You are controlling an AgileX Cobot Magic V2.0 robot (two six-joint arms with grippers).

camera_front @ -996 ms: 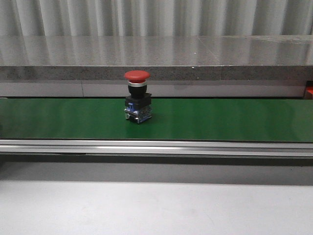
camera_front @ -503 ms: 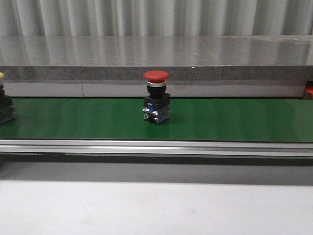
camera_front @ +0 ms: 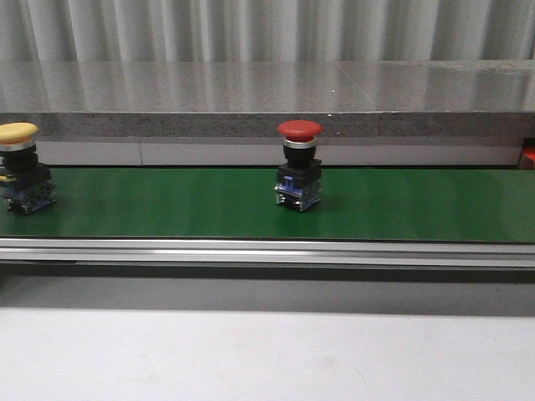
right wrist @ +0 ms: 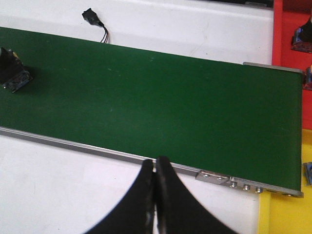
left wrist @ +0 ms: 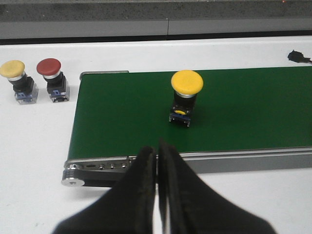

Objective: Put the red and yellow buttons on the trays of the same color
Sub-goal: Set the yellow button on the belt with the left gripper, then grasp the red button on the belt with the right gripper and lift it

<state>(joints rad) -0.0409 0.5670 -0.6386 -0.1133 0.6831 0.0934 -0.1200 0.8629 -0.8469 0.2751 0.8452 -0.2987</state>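
A red button (camera_front: 299, 167) stands upright on the green belt (camera_front: 401, 205), near the middle. A yellow button (camera_front: 21, 167) stands on the belt at the far left; it also shows in the left wrist view (left wrist: 186, 95). My left gripper (left wrist: 157, 148) is shut and empty, over the belt's near rail, short of the yellow button. My right gripper (right wrist: 155, 165) is shut and empty by the near rail. A black button body (right wrist: 12, 68) sits on the belt far from it, its cap cut off. A red tray (right wrist: 290, 29) and a yellow tray (right wrist: 285, 217) lie past the belt's end.
A spare yellow button (left wrist: 18, 80) and a spare red button (left wrist: 53, 80) stand on the white table beside the belt's start. A black plug with wires (right wrist: 93, 18) lies behind the belt. Button parts show at the trays' edges (right wrist: 301, 39). A grey stone ledge (camera_front: 267, 100) runs behind.
The red button has travelled to the right along the belt. The yellow button has come into the front view from the left edge.
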